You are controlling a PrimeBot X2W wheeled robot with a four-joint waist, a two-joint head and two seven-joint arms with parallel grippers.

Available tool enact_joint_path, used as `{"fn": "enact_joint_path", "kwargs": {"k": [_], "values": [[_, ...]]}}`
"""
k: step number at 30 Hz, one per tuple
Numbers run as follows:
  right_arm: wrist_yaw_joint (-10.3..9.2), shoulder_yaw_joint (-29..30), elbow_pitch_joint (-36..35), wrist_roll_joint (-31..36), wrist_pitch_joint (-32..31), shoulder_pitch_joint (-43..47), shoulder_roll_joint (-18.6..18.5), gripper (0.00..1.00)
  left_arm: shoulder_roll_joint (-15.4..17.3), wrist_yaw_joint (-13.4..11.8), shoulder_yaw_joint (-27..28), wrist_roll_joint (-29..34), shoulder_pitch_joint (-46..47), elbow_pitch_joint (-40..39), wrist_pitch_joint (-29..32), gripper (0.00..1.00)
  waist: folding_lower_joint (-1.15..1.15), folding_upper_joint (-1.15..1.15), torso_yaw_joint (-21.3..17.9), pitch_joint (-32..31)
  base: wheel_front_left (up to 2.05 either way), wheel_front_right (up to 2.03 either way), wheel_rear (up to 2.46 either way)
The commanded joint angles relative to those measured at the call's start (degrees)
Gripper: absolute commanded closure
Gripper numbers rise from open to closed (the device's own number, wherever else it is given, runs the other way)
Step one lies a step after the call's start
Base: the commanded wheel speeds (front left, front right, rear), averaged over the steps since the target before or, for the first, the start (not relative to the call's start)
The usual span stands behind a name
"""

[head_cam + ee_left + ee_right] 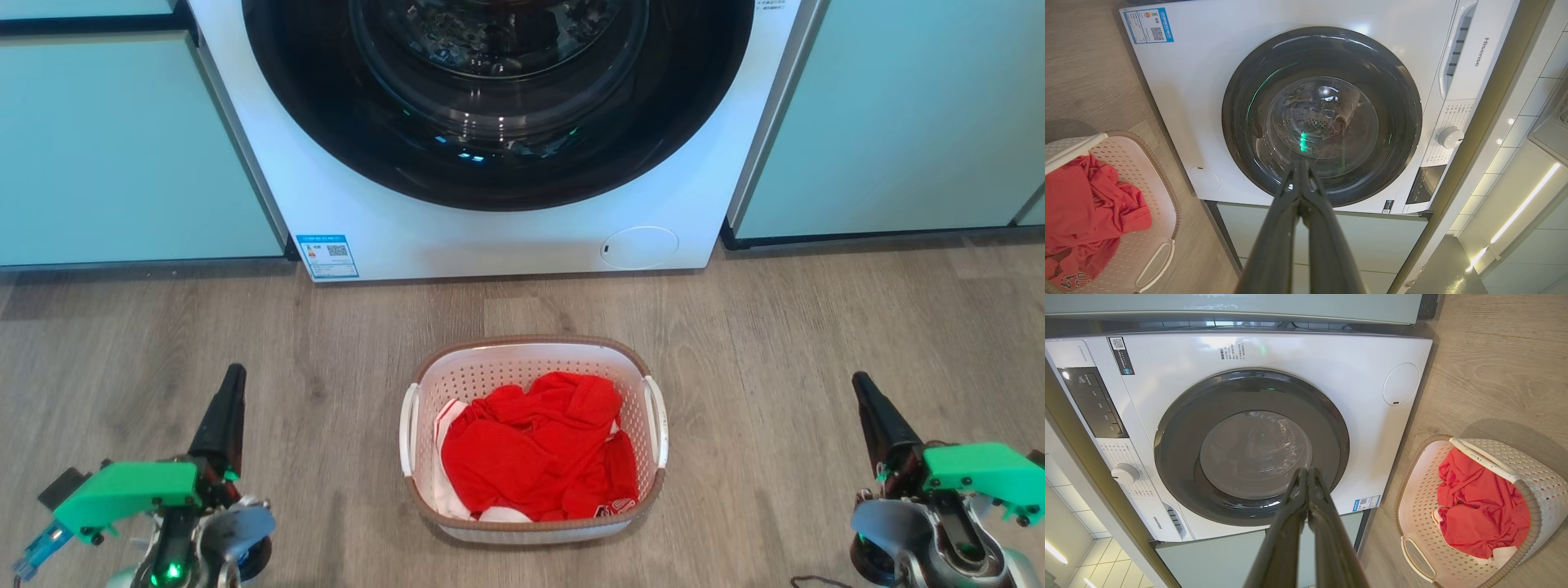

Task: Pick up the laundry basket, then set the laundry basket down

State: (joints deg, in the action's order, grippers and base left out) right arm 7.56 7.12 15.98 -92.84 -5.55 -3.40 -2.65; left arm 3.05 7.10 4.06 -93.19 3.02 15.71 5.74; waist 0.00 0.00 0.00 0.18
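The laundry basket [490, 377] stands on the floor [245, 327], before the washing machine [506, 241] and a little apart from it. Clothes [535, 449] lie in the basket. One cabinet [122, 147] stands left of the machine, another cabinet [898, 122] right of it. The left gripper [234, 377] is well left of the basket, the right gripper [862, 384] well right.

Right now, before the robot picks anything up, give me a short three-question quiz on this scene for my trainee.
1. True or false: the laundry basket stands on the floor in front of the washing machine.
2. What lies in the basket? A. red clothing B. blue towels C. nothing
3. Fill in: the left gripper and the right gripper are both ____.
Key: 1 true; 2 A; 3 shut.
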Motion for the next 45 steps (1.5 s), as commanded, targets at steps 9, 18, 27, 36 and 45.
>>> {"fn": "enact_joint_path", "kwargs": {"k": [9, 18, 27, 36, 45], "values": [[-0.08, -1.03, -1.98, 0.32, -0.59, -2.74, -0.56, 1.0, 0.22, 0.38, 1.96, 0.61, 3.12, -1.68, 0.34, 1.0, 0.0, 0.0, 0.0, 0.0, 0.0, 0.0, 0.0], [-0.08, -0.97, -1.98, 0.38, -0.64, -2.74, -0.52, 1.0, 0.17, 0.38, 2.03, 0.67, 3.13, -1.68, 0.4, 1.0, 0.0, 0.0, 0.0, 0.0, 0.0, 0.0, 0.0], [-0.08, -0.92, -1.97, 0.42, -0.68, -2.75, -0.49, 1.0, 0.13, 0.38, 2.08, 0.72, 3.13, -1.68, 0.44, 1.0, 0.0, 0.0, 0.0, 0.0, 0.0, 0.0, 0.0], [-0.08, -0.87, -1.97, 0.46, -0.72, -2.75, -0.45, 1.0, 0.09, 0.38, 2.14, 0.76, 3.14, -1.67, 0.49, 1.0, 0.0, 0.0, 0.0, 0.0, 0.0, 0.0, 0.0], [-0.08, -0.83, -1.97, 0.49, -0.75, -2.76, -0.42, 1.0, 0.06, 0.39, 2.19, 0.8, 3.14, -1.67, 0.53, 1.0, 0.0, 0.0, 0.0, 0.0, 0.0, 0.0, 0.0]]}}
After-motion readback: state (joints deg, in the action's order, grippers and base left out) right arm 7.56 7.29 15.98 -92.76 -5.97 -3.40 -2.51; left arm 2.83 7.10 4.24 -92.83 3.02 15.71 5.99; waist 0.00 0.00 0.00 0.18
